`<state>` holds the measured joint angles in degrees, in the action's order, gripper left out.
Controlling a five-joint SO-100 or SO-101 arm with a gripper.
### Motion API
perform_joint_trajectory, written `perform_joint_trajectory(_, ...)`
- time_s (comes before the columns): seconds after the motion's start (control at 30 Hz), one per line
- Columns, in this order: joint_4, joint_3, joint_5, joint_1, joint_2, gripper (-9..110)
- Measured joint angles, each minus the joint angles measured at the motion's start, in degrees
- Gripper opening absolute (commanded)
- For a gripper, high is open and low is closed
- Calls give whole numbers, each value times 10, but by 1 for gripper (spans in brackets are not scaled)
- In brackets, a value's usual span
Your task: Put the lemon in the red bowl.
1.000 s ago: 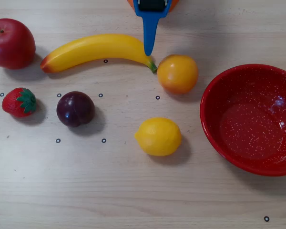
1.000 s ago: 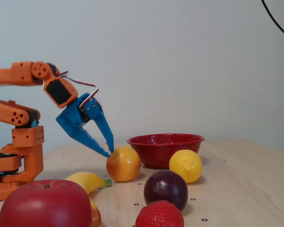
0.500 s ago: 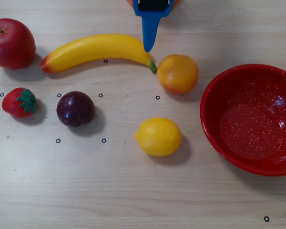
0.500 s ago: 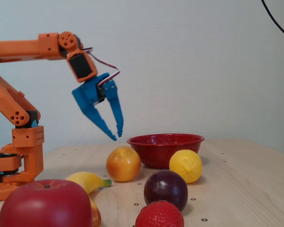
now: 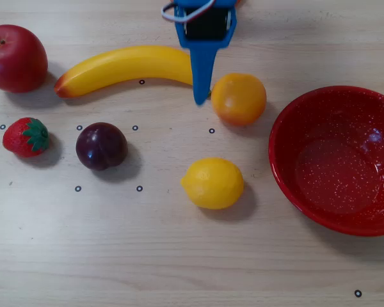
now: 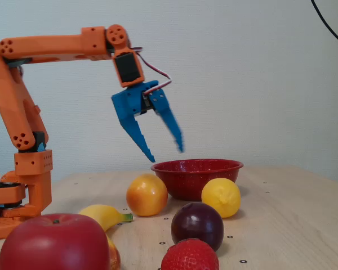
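The plain yellow lemon (image 5: 212, 183) (image 6: 221, 197) lies on the wooden table, left of the red bowl (image 5: 338, 160) in the overhead view. The speckled red bowl (image 6: 196, 178) holds nothing. My blue gripper (image 6: 165, 154) hangs in the air well above the fruit, its fingers spread apart with nothing between them. In the overhead view the gripper (image 5: 202, 96) reaches down from the top edge, its tip between the banana's end and the orange fruit, far from the lemon.
A banana (image 5: 128, 66), an orange-tinted round fruit (image 5: 239, 98), a dark plum (image 5: 101, 146), a strawberry (image 5: 27, 137) and a red apple (image 5: 15, 58) lie around. The orange arm's base (image 6: 22, 185) stands at the left of the fixed view.
The arm has risen and reached further out over the table, away from the orange fruit. The fingers have spread wider apart. No fruit has moved.
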<state>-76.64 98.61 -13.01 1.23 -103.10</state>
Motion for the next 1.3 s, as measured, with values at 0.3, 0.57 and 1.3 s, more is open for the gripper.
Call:
perform_joint_trajectory(0.3, -8, -78, 8, -4, 100, 57)
perform_joint_trajectory(0.57, -37, -171, 39, -39, 222, 67)
perform_joint_trajectory(1.3, -36, -360, 54, -47, 471, 69)
